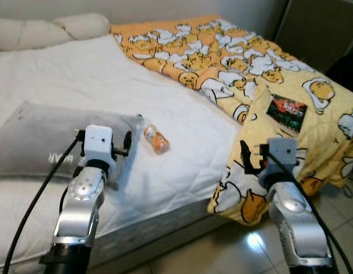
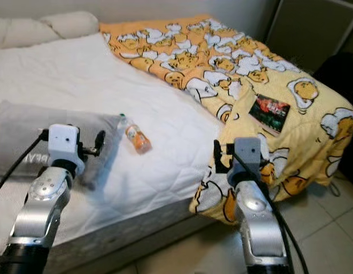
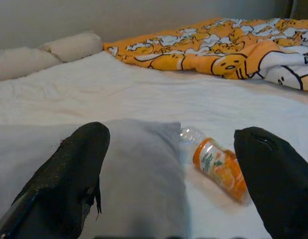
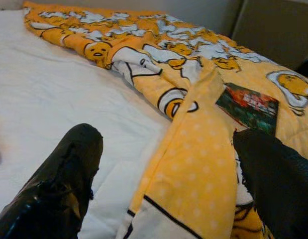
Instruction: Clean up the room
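Bottle (image 1: 155,138) with an orange label lies on its side on the white mattress (image 1: 108,80), centre-left of the head view, just right of the grey pillow (image 1: 33,137). We hold our left gripper (image 3: 173,199) spread wide just short of it, above the pillow's corner. Our right gripper (image 4: 168,194) also gapes, empty, over the yellow cartoon blanket (image 1: 239,51) at lower right, near a dark packet (image 1: 287,112) lying on it.

The white bed (image 1: 79,74) carries a grey pillow (image 1: 33,140), an orange bottle (image 1: 155,138) and a yellow blanket (image 1: 233,63).
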### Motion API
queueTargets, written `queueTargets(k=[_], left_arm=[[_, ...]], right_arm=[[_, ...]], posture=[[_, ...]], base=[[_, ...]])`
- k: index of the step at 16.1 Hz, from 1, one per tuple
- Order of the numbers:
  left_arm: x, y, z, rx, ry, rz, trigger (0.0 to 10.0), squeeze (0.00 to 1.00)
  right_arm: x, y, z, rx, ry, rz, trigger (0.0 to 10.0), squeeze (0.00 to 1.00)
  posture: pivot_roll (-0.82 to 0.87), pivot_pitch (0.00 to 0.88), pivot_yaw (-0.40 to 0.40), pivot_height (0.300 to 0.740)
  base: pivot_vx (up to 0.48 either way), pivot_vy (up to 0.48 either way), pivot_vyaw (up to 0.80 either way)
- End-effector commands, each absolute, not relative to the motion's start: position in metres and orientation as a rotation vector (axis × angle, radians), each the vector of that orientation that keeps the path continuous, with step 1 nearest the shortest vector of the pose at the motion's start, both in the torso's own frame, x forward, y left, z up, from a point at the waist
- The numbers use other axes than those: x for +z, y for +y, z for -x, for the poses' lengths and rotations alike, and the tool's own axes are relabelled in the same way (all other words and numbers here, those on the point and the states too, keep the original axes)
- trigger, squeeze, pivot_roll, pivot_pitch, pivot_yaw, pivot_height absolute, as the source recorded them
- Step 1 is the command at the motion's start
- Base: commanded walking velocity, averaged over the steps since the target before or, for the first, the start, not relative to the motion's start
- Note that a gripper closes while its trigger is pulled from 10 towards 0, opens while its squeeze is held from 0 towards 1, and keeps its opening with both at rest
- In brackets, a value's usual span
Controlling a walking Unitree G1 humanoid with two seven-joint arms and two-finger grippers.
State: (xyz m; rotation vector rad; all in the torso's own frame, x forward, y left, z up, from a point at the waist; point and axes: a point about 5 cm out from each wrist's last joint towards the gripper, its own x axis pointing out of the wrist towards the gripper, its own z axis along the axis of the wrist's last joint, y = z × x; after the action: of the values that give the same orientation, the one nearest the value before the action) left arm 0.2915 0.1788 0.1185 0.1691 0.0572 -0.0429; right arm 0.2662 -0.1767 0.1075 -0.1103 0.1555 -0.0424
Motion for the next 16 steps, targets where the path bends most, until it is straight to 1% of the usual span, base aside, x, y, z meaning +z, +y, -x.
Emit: queueTargets(k=[1, 3, 9, 10, 11, 13, 15, 16], left_arm=[[0.12, 0.172, -0.293, -0.064, 0.049, -0.171, 10.0, 0.0], [0.12, 0.172, -0.292, -0.067, 0.047, -0.175, 10.0, 0.0], [0.122, 0.168, -0.292, -0.087, 0.039, -0.194, 10.0, 0.0], [0.123, 0.168, -0.292, -0.089, 0.038, -0.196, 10.0, 0.0], [0.125, 0.167, -0.293, -0.105, 0.033, -0.203, 10.0, 0.0], [0.132, 0.164, -0.29, -0.163, 0.019, -0.255, 10.0, 0.0], [0.135, 0.163, -0.283, -0.208, 0.02, -0.251, 10.0, 0.0], [0.134, 0.163, -0.28, -0.222, 0.026, -0.248, 10.0, 0.0]], right_arm=[[0.109, -0.174, -0.266, -0.014, 0.157, 0.122, 10.0, 0.0], [0.107, -0.17, -0.264, 0.024, 0.169, 0.119, 10.0, 0.0], [0.105, -0.169, -0.262, 0.061, 0.188, 0.13, 10.0, 0.0], [0.105, -0.168, -0.262, 0.064, 0.187, 0.13, 10.0, 0.0], [0.106, -0.17, -0.262, 0.046, 0.182, 0.096, 10.0, 0.0], [0.106, -0.178, -0.259, 0.047, 0.213, 0.137, 10.0, 0.0], [0.103, -0.2, -0.254, -0.061, 0.27, 0.179, 10.0, 0.0], [0.101, -0.205, -0.25, -0.083, 0.286, 0.167, 10.0, 0.0]], posture=[[-0.12, 0.0, -0.001, 0.74], [-0.13, 0.0, -0.001, 0.74], [-0.12, 0.0, 0.001, 0.74], [-0.12, 0.0, 0.001, 0.74], [-0.12, 0.0, 0.003, 0.74], [-0.13, 0.0, 0.011, 0.74], [-0.13, 0.0, 0.006, 0.74], [-0.12, 0.0, 0.004, 0.74]], base=[[0.337, 0.0, 0.8], [0.332, 0.0, 0.8], [0.321, 0.0, 0.8], [0.0, 0.0, 0.8], [0.0, 0.0, 0.0], [0.0, 0.0, 0.0], [0.0, 0.0, 0.0], [0.0, 0.0, 0.0]])
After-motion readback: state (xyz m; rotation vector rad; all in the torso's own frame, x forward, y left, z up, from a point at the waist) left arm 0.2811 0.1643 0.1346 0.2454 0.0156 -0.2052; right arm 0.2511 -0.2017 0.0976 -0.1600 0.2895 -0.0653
